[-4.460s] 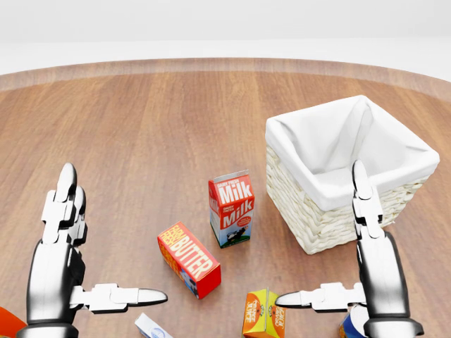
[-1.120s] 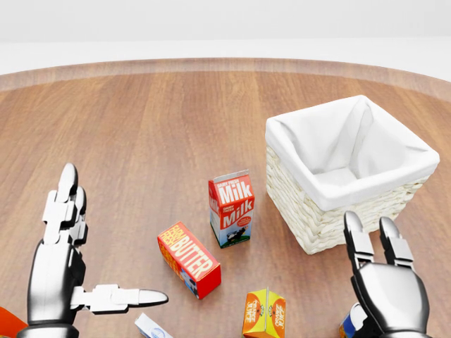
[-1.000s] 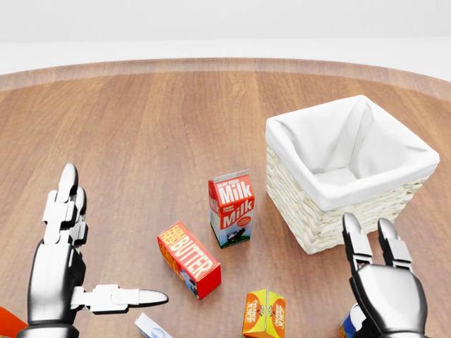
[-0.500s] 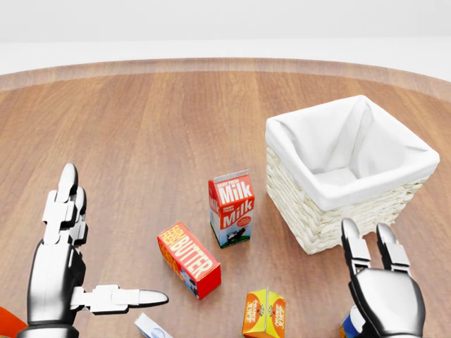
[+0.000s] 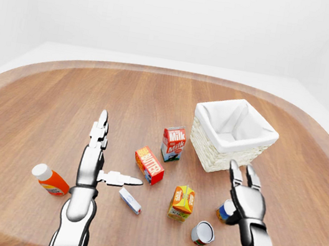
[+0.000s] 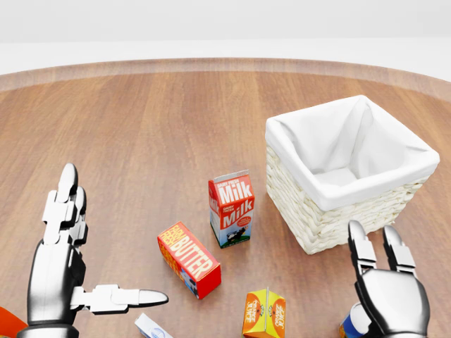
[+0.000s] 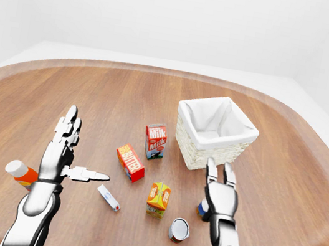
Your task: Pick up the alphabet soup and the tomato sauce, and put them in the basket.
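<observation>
Our right robot hand (image 5: 244, 196), fingers spread, hovers beside the blue can (image 5: 224, 211) to grasp it, a second can (image 5: 202, 233) stands nearby, the basket (image 5: 229, 151) is just beyond, and our left robot hand (image 5: 90, 170) waits unclenched.

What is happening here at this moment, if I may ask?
A simulated humanoid robot stands at a wooden table with groceries and a basket. Its right hand, fingers open, hovers just over a can standing below the basket in the left-eye view; another can stands upright nearby. The left hand is open and holds nothing. The basket looks empty, so neither can is packed yet.
</observation>
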Tool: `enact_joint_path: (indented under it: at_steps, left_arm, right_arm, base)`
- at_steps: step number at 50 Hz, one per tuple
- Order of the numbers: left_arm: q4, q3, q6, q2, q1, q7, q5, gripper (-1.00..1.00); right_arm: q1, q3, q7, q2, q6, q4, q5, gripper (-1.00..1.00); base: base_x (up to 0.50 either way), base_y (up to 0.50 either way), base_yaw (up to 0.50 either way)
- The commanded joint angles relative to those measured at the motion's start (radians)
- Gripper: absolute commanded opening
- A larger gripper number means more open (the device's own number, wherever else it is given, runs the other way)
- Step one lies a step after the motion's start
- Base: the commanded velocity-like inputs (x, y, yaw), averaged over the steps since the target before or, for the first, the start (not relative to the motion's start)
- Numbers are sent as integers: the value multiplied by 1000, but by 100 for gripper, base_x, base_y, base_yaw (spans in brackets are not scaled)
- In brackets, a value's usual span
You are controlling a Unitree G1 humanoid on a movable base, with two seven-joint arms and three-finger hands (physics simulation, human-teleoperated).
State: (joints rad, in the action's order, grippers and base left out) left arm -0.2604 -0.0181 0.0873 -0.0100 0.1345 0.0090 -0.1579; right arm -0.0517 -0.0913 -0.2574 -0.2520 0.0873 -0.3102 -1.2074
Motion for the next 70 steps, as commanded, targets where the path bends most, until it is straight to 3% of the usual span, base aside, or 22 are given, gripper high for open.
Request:
enact_joint_path:
  at_steps: [1, 70]
  left_arm:
    - [-4, 3, 0, 0, 3, -4, -1, 100]
    - [4, 4, 0, 0, 3, -3, -2, 100]
  right_arm:
    - [35, 3, -40, -19, 0, -84, 8, 100]
    - [66, 81, -137, -18, 0, -255, -16, 100]
  base:
    - [0, 0, 0]
    - [0, 0, 0]
